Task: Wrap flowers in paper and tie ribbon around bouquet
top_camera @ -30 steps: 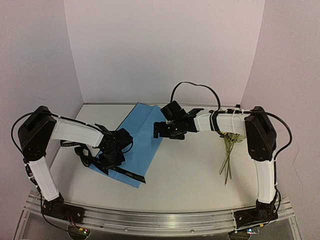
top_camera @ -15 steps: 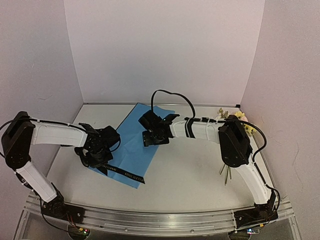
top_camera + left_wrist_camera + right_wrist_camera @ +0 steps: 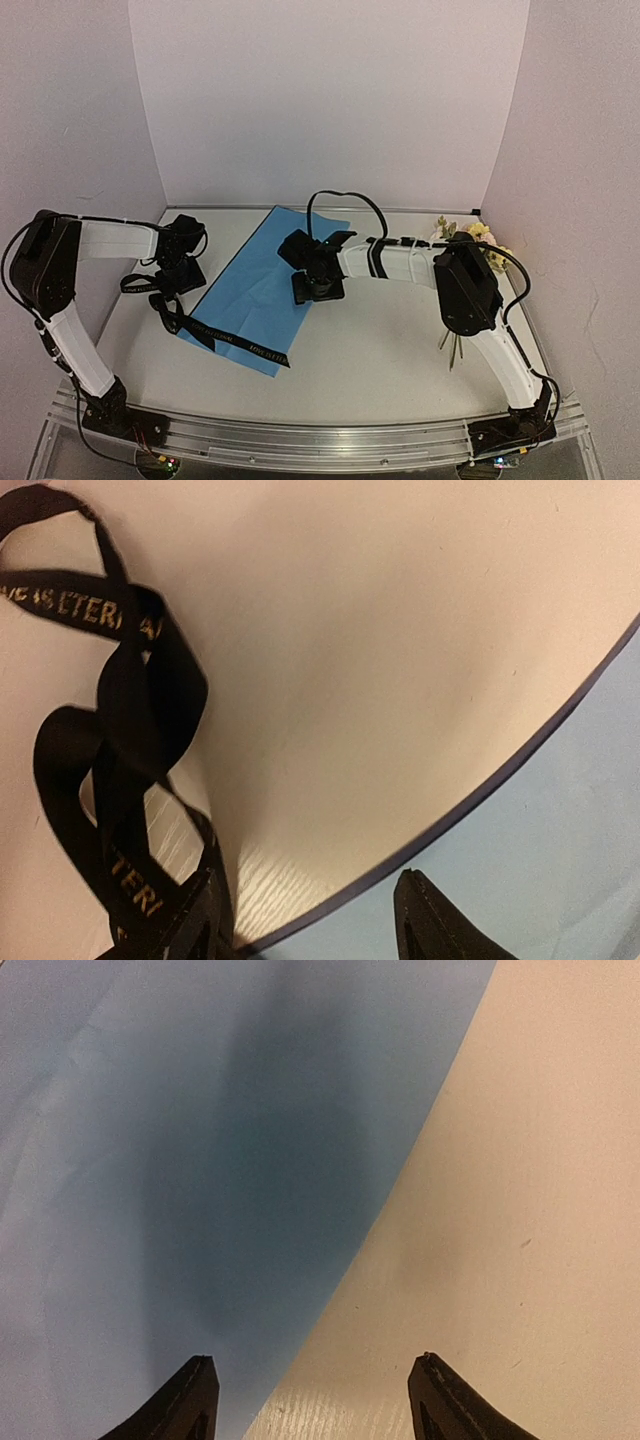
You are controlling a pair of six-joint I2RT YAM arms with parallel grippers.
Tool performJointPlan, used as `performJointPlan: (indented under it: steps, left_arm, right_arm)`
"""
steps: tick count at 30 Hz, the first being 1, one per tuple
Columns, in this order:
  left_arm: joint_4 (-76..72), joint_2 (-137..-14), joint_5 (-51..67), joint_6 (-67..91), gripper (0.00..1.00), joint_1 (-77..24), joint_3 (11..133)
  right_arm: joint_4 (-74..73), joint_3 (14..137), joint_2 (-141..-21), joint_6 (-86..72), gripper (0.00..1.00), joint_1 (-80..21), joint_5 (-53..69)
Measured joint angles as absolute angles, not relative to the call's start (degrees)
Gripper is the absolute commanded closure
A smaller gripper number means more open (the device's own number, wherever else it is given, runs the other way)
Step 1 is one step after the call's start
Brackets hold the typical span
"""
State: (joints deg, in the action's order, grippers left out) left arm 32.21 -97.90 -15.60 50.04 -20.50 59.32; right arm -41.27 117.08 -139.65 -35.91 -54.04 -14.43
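1. While the paper (image 3: 262,285) lies flat on the table (image 3: 380,370), wrapping is judged barely begun.
2. Both sets of jaws are parted and empty: right gripper (image 3: 312,1360) over the paper's edge, left gripper (image 3: 305,880) beside the ribbon (image 3: 130,730).
3. The flowers (image 3: 478,234), well apart at right, must be brought onto it.

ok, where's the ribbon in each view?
Top external: ribbon at lower left, tangled beside the paper and trailing across its near corner.
Left wrist: loops down the left side.
Right wrist: not in it.
Shared landmark: the paper's edge, which shows in all three views.
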Motion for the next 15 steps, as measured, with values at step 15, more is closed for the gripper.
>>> performJointPlan:
  steps: [15]
  left_arm:
    - [23.06,-108.5,-2.05,40.38,0.43,-17.34,65.8]
  right_arm:
    - [-30.2,103.55,-133.14,-44.63,0.25,-51.76,-1.43]
